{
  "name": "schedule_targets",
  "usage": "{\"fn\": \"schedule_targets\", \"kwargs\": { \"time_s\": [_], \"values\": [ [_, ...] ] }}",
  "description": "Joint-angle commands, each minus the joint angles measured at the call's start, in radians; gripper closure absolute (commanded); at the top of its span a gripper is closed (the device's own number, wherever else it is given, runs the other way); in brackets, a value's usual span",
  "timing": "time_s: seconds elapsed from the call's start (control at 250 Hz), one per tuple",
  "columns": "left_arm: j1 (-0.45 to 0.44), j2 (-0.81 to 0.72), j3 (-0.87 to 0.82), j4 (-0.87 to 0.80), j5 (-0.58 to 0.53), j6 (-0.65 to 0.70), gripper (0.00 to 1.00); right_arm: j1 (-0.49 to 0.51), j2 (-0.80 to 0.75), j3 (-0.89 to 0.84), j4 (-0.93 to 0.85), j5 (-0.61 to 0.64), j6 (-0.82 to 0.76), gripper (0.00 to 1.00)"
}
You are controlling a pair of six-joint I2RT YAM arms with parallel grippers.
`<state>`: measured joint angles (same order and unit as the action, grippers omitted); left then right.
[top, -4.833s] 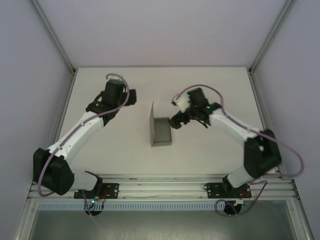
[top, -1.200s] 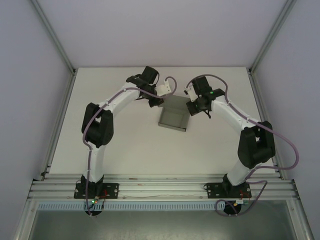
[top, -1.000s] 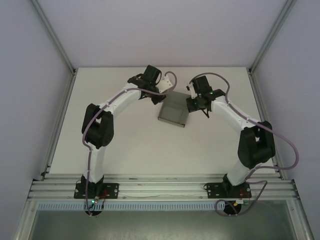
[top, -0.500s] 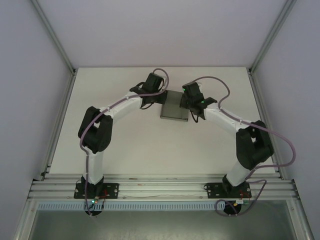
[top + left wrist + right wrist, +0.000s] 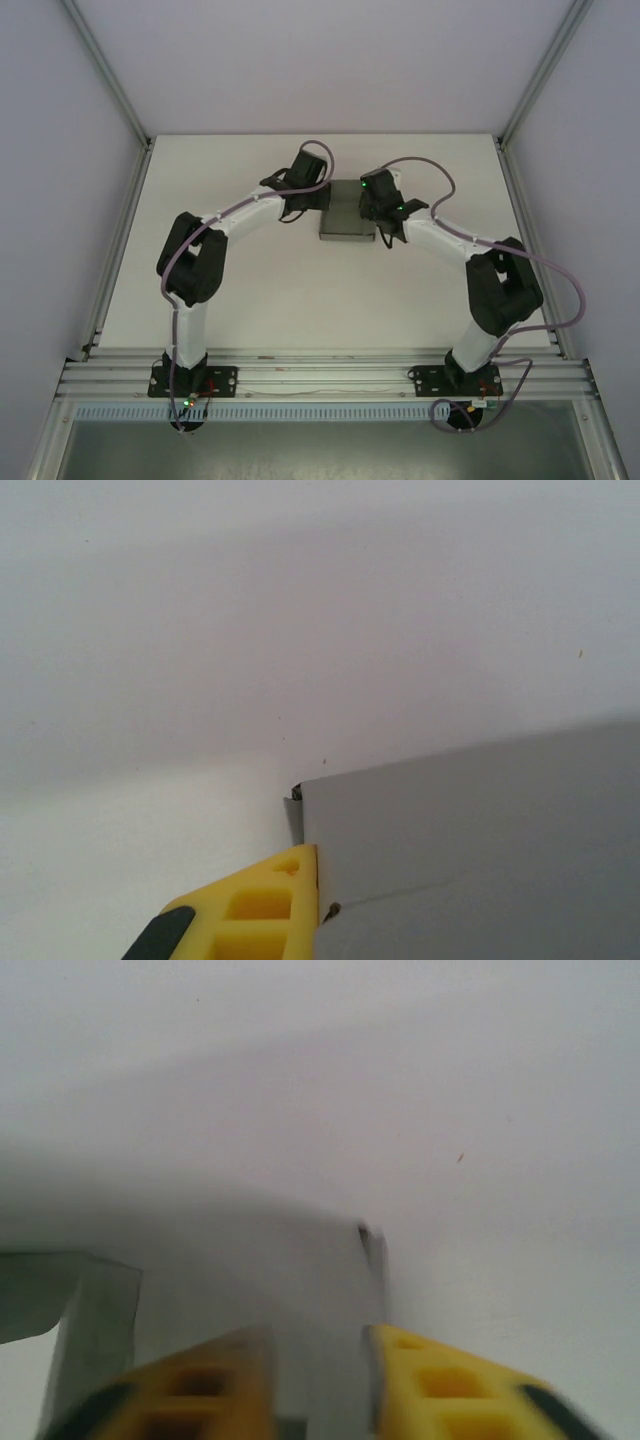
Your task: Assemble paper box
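One low grey thin-cardboard paper box [image 5: 346, 214] sits on the white table [image 5: 250, 290], in the far middle of it, with two white-and-black arms curving in to meet it from either side. The left gripper [image 5: 322, 198] is at the box's left wall and the right gripper [image 5: 377, 212] at its right wall, both touching or just beside the cardboard. In the left wrist view one yellow finger [image 5: 262, 905] lies against the vertical edge of a grey panel of the box [image 5: 480, 830]; its partner is hidden, but that gripper is clamped on the cardboard. In the right wrist view two yellow fingers [image 5: 200, 1385] stand a little apart with blurred grey cardboard [image 5: 320, 1290] filling the gap; whether they press it I cannot tell. Two small green lights [image 5: 400, 207] glow on the right arm. Bare table lies all around the box, widest toward the near rail; the box is closer to the far edge and well in from both side edges.
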<state>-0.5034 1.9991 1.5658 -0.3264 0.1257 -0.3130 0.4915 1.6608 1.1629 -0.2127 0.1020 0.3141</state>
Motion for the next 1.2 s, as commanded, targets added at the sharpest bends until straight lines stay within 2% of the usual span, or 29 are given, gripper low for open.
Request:
{"fn": "schedule_targets", "kwargs": {
  "time_s": [0.0,0.052,0.144,0.208,0.312,0.344,0.388,0.548,0.688,0.863,0.919,0.987,1.083,1.143,1.195],
  "values": [
    [0.000,-0.075,0.001,-0.042,0.008,0.032,0.83,-0.033,-0.083,0.017,-0.024,-0.026,-0.046,0.47],
    [0.000,-0.079,0.000,-0.058,0.003,0.044,0.74,-0.043,-0.105,0.004,-0.037,-0.030,-0.063,0.38],
    [0.000,-0.077,0.017,-0.097,-0.015,0.076,0.65,-0.060,-0.128,-0.030,-0.043,-0.057,-0.088,0.29],
    [0.000,-0.074,0.023,-0.103,-0.021,0.120,0.60,-0.074,-0.132,-0.047,-0.048,-0.083,-0.104,0.26],
    [-0.001,-0.066,0.043,-0.111,0.010,0.223,0.59,-0.105,-0.130,-0.042,-0.078,-0.130,-0.143,0.24],
    [0.001,-0.060,0.060,-0.133,0.006,0.230,0.51,-0.113,-0.131,-0.034,-0.095,-0.143,-0.154,0.23],
    [0.000,-0.051,0.082,-0.158,-0.001,0.229,0.34,-0.117,-0.135,-0.025,-0.115,-0.144,-0.162,0.21],
    [-0.001,-0.053,0.051,-0.076,0.038,0.202,0.17,-0.123,-0.160,-0.058,-0.108,-0.131,-0.138,0.17],
    [-0.012,-0.022,0.071,-0.014,0.079,0.181,0.10,-0.128,-0.176,-0.092,-0.089,-0.121,-0.106,0.17],
    [-0.031,0.070,0.211,-0.054,0.101,0.184,0.07,-0.133,-0.194,-0.116,-0.088,-0.069,-0.075,0.16],
    [-0.036,0.098,0.244,-0.070,0.072,0.188,0.08,-0.137,-0.202,-0.122,-0.088,-0.061,-0.070,0.16],
    [-0.038,0.139,0.302,-0.117,0.029,0.211,0.19,-0.139,-0.218,-0.135,-0.079,-0.055,-0.070,0.16],
    [-0.038,0.181,0.360,-0.173,-0.012,0.287,0.47,-0.148,-0.233,-0.147,-0.072,-0.069,-0.084,0.15],
    [-0.036,0.182,0.362,-0.177,-0.013,0.353,0.70,-0.163,-0.237,-0.146,-0.083,-0.093,-0.099,0.15],
    [-0.037,0.170,0.354,-0.182,-0.011,0.407,0.80,-0.178,-0.239,-0.146,-0.094,-0.129,-0.116,0.15]
  ]
}}
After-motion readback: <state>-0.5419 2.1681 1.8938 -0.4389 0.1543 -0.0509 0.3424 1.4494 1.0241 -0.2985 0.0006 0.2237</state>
